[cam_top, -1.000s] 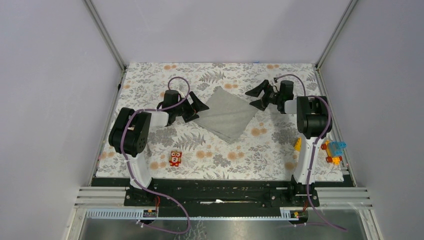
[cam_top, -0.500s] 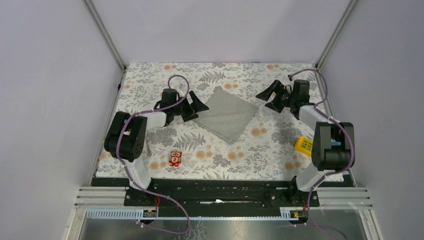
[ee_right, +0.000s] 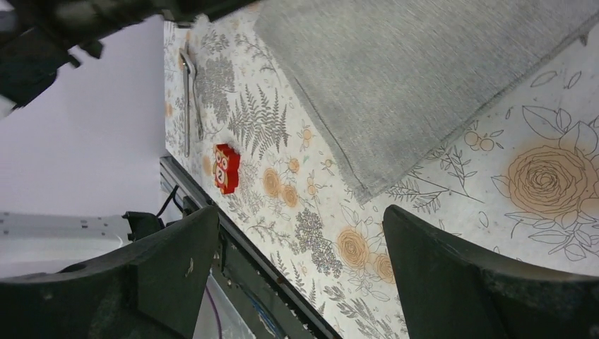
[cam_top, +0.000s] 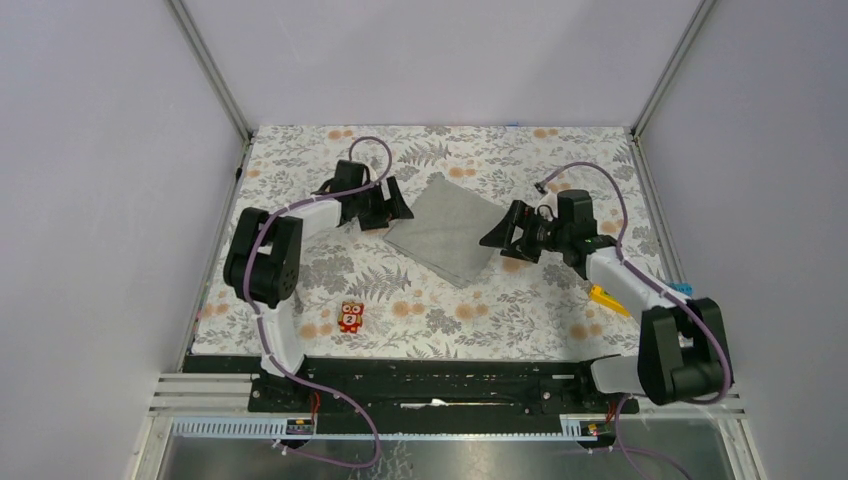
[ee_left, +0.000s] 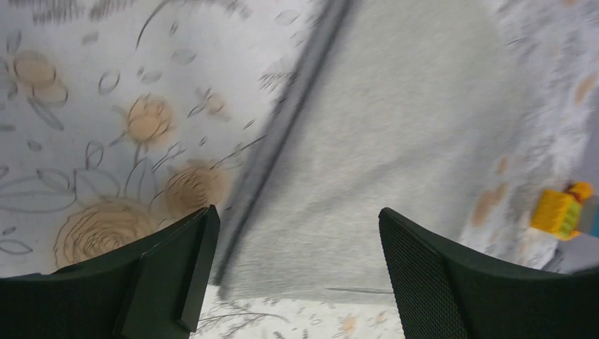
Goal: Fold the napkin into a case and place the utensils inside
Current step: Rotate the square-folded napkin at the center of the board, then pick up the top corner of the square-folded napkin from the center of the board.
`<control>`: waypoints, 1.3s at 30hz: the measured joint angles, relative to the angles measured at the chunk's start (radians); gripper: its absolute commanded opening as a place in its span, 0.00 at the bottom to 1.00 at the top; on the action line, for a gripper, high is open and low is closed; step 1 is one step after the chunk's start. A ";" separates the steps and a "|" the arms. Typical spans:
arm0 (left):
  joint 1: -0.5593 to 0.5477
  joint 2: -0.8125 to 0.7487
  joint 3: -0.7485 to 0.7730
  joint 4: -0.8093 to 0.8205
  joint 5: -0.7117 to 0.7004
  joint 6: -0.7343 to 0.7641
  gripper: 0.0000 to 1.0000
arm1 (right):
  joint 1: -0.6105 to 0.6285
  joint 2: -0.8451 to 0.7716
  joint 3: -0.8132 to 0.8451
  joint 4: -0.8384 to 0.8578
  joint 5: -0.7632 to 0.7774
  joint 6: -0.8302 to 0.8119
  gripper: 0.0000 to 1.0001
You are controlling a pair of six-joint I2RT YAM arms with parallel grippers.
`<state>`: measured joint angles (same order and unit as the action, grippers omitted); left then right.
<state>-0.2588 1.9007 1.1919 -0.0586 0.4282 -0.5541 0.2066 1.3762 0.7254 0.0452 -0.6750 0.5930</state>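
One little red toy figure (cam_top: 350, 317) sits nearest, with the utensils (ee_right: 189, 99) off by the left edge of the floral cover (cam_top: 300, 160), well apart from the napkin (cam_top: 450, 228) lying flat mid-table. Right gripper (cam_top: 500, 228) is at its right corner and left gripper (cam_top: 400, 205) slightly farther back at its left corner, both claws spread wide and gripping nothing.

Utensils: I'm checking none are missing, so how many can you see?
2 utensils, side by side on the floral cover beyond the red toy, seen only by the right wrist camera; others may be hidden.
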 measured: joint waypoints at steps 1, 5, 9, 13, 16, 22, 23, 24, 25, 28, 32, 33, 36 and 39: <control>-0.002 0.021 0.001 -0.024 -0.012 0.019 0.88 | 0.000 -0.032 0.002 -0.013 0.000 -0.013 0.93; -0.006 0.041 0.013 -0.059 -0.032 0.057 0.84 | 0.000 -0.097 0.006 -0.058 0.000 -0.056 0.93; -0.016 0.041 0.007 -0.057 -0.055 0.066 0.64 | 0.000 -0.098 0.003 -0.100 0.000 -0.082 0.93; -0.050 0.021 -0.050 -0.017 -0.090 0.052 0.50 | 0.000 -0.098 -0.008 -0.134 0.005 -0.106 0.94; -0.107 -0.036 -0.150 0.048 -0.114 0.016 0.46 | 0.000 -0.119 -0.023 -0.176 0.027 -0.127 0.94; -0.303 -0.214 -0.408 0.156 -0.139 -0.164 0.50 | 0.000 -0.214 -0.031 -0.266 0.091 -0.159 0.94; -0.335 -0.244 -0.442 0.163 -0.146 -0.196 0.52 | 0.000 -0.222 -0.031 -0.277 0.111 -0.160 0.95; -0.372 -0.278 -0.481 0.170 -0.154 -0.235 0.57 | 0.000 -0.225 -0.031 -0.284 0.129 -0.159 0.95; -0.404 -0.312 -0.518 0.171 -0.159 -0.266 0.64 | 0.000 -0.226 -0.031 -0.294 0.156 -0.159 0.96; -0.446 -0.420 -0.603 0.157 -0.170 -0.339 0.66 | 0.000 -0.215 -0.030 -0.327 0.242 -0.150 0.96; -0.437 -0.518 -0.622 0.085 -0.192 -0.356 0.64 | -0.033 -0.159 -0.029 -0.350 0.288 -0.123 0.89; -0.436 -0.539 -0.621 0.077 -0.191 -0.354 0.60 | -0.061 -0.141 -0.029 -0.342 0.274 -0.111 0.87; -0.436 -0.555 -0.589 0.068 -0.176 -0.340 0.54 | -0.173 -0.072 -0.043 -0.254 0.203 -0.053 0.83; -0.436 -0.514 -0.531 0.108 -0.143 -0.327 0.46 | -0.207 0.011 -0.044 -0.178 0.151 -0.022 0.78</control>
<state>-0.6945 1.3869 0.6609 0.0490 0.2852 -0.8806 -0.0002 1.3869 0.6811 -0.1326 -0.5243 0.5713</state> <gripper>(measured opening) 0.523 0.826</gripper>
